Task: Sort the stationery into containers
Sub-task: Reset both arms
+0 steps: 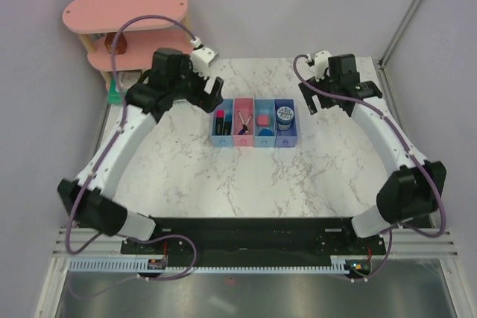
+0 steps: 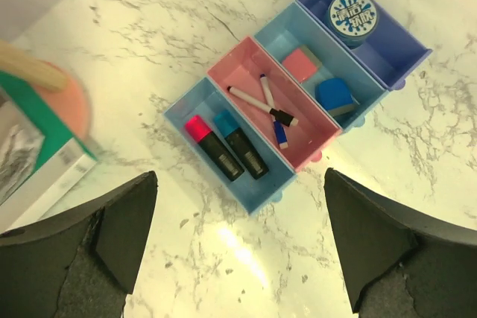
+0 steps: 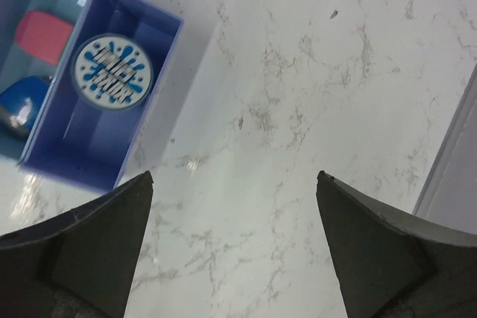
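Bins stand touching in a row at the middle of the marble table (image 1: 186,176). From the left wrist the row runs from 8 o'clock toward 2 o'clock. First is a light blue bin (image 2: 205,102) holding two black markers side by side, one red-capped (image 2: 212,148) and one blue-capped (image 2: 240,144). Next is a pink bin (image 2: 313,138) where a thin pen with a black tip (image 2: 253,100) crosses a white pen with blue cap (image 2: 274,115). A second light blue bin (image 2: 279,35) holds the pink eraser (image 2: 302,63) and, at its 4 o'clock, the blue block (image 2: 335,97). A darker blue bin (image 2: 395,50) holds the round blue-white tin (image 2: 352,16). The left gripper (image 2: 240,175) hangs above the row's 8 o'clock end, jaws spread wide with nothing between them. The right gripper (image 3: 235,176) hangs over bare marble, the darker blue bin at its 10 o'clock, jaws likewise gaping and empty. A green-edged stack of books (image 2: 30,147) lies at 9 o'clock in the left wrist view.
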